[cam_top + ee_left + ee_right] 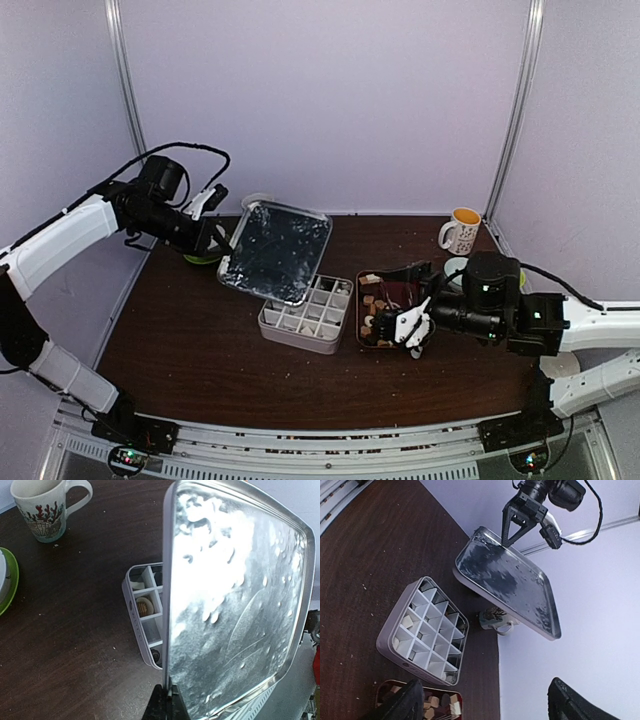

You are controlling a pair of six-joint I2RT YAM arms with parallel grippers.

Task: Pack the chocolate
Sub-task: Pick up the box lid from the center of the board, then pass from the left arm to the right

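The chocolate (375, 302) lies as small tan, white and dark pieces in a dark red tray (362, 322), and shows in the right wrist view as chocolate (438, 703) at the bottom edge. A few pieces sit in the white compartment box (306, 314); one round piece (145, 606) shows in the left wrist view. My left gripper (170, 702) is shut on the edge of the silver lid (235, 600), holding the lid (277, 250) tilted above the box's far side. My right gripper (485, 705) hangs open over the tray with nothing between its fingers (402, 700).
A white and yellow mug (460, 231) stands at the back right, with a pale bowl (453, 270) just in front of it. A patterned mug (42, 507) and a green plate (9, 577) sit at the back left. The walls close in the table's far side.
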